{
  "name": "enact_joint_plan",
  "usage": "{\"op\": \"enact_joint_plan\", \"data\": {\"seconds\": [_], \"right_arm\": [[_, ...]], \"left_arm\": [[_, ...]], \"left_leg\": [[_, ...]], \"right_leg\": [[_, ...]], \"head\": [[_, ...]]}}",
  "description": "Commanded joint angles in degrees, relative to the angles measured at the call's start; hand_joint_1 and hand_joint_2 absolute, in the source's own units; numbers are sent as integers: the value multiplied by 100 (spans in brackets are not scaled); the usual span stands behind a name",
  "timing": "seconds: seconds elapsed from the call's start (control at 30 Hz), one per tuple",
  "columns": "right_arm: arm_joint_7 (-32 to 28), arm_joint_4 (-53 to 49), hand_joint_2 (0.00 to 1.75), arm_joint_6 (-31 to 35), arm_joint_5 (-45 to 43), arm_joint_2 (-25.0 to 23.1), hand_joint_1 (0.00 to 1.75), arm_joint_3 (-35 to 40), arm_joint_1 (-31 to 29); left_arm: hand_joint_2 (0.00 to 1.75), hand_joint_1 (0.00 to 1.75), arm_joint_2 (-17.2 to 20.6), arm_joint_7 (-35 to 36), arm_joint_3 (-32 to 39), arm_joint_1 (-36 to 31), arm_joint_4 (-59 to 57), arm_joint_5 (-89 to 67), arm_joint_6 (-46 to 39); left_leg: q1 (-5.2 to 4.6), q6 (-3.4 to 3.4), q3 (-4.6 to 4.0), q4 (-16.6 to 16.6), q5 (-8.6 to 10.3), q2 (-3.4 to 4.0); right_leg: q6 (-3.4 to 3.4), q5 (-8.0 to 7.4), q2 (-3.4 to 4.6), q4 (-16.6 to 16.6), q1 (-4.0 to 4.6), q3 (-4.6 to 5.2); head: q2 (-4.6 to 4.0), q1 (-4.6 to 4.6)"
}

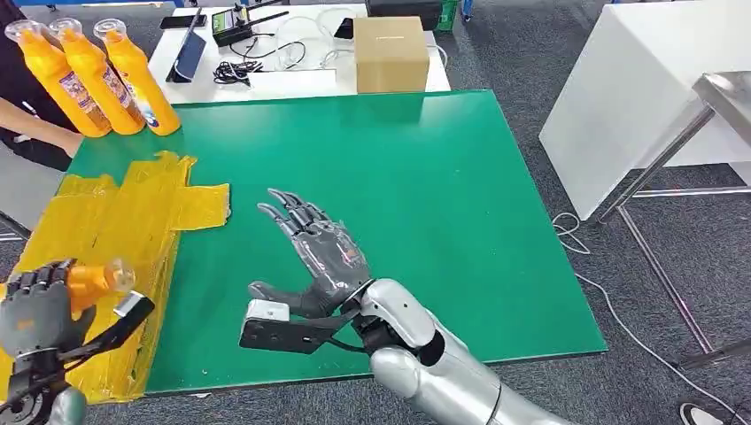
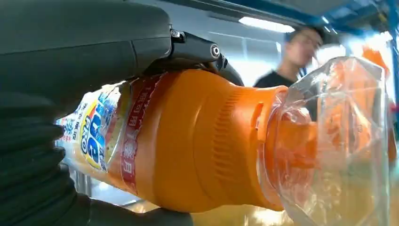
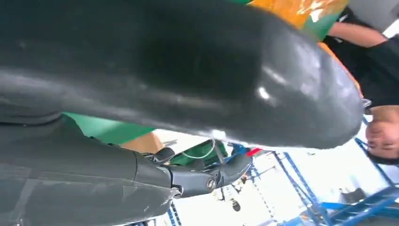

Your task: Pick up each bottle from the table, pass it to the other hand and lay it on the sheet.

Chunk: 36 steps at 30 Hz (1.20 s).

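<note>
Orange bottle (image 1: 97,281) is gripped by left hand (image 1: 37,310) above yellow sheet (image 1: 133,221); right hand (image 1: 314,252) is held empty, fingers spread. Bottle should be lowered flat before release.

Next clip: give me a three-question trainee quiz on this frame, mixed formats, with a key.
1. True or false: the right hand holds a bottle.
2. Where is the held bottle? A) over the yellow sheet B) beside the cardboard box C) on the floor
3. Fill in: ___ orange bottles stand upright at the far left corner of the green table.

Key: 1 false, it is open and holds nothing; the left hand grips the bottle. 2 A. 3 three.
</note>
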<state>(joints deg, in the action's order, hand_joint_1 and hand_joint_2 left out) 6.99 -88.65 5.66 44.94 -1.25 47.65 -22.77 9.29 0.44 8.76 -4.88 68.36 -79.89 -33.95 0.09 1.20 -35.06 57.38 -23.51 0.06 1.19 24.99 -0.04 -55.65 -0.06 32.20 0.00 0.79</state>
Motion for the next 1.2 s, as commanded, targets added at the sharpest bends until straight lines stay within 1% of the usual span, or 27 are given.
{"op": "enact_joint_plan", "data": {"seconds": [0.03,0.2,0.23,0.3,0.37,0.4,0.67,0.77,0.83,0.9,1.0,1.2], "right_arm": [[3,-88,0,-78,59,221,0,-99,37],[22,-122,0,-121,106,222,0,-116,112],[22,-122,0,-121,106,222,0,-116,112],[22,-121,0,-121,106,222,0,-116,114],[22,-120,0,-122,106,222,0,-118,111],[22,-120,0,-122,106,222,0,-118,111],[23,-112,0,-129,111,217,0,-119,105],[41,-77,0,-166,140,201,0,-137,131],[39,-72,0,-178,152,192,0,-146,140],[30,-60,0,-206,165,172,0,-153,149],[19,-18,0,-237,179,154,0,-136,152],[-3,39,0,-275,179,144,0,-122,157]], "left_arm": [[175,175,-33,-14,-548,-188,-1174,-187,138],[175,175,-225,-135,-874,-74,-1232,-231,112],[175,175,-225,-135,-874,-74,-1232,-231,112],[175,175,-213,-137,-872,-81,-1228,-232,117],[175,175,-191,-137,-864,-90,-1221,-232,121],[175,175,-191,-137,-864,-90,-1221,-232,121],[175,175,-185,-150,-865,-82,-1198,-201,136],[175,175,-319,-397,-1165,28,-1014,-192,121],[175,175,-421,-417,-1345,78,-905,-207,143],[175,175,-465,-422,-1558,109,-790,-119,167],[175,175,-429,-512,-1736,149,-734,38,150],[175,175,-331,-772,-1845,275,-621,348,240]], "left_leg": [[1,-6,21,-5,-4,-11],[0,-5,30,-7,-6,-16],[-1,-3,17,-6,-2,-12],[2,-4,26,-1,-9,-13],[-2,-3,16,-4,-2,-7],[2,-5,24,-3,-5,-8],[1,-5,24,-4,-3,-6],[2,-5,32,-4,-6,-8],[-3,-2,25,-7,-1,-10],[0,-4,35,-4,-7,-15],[-1,-3,32,-3,-6,-20],[-2,-5,27,-5,-4,-12]], "right_leg": [[1,7,-11,4,1,-25],[2,10,-15,9,0,-34],[2,5,-11,6,-2,-19],[3,10,-10,6,2,-32],[2,3,-4,3,-2,-18],[2,5,-5,6,2,-28],[1,3,-3,5,1,-27],[2,6,-5,5,1,-35],[3,3,-7,5,-3,-26],[4,9,-11,7,-1,-41],[5,7,-12,6,-2,-40],[0,2,1,5,0,-31]], "head": [[0,0],[0,-2],[0,0],[0,0],[0,-2],[0,0],[0,-2],[0,-2],[0,0],[0,0],[0,0],[0,-2]]}}
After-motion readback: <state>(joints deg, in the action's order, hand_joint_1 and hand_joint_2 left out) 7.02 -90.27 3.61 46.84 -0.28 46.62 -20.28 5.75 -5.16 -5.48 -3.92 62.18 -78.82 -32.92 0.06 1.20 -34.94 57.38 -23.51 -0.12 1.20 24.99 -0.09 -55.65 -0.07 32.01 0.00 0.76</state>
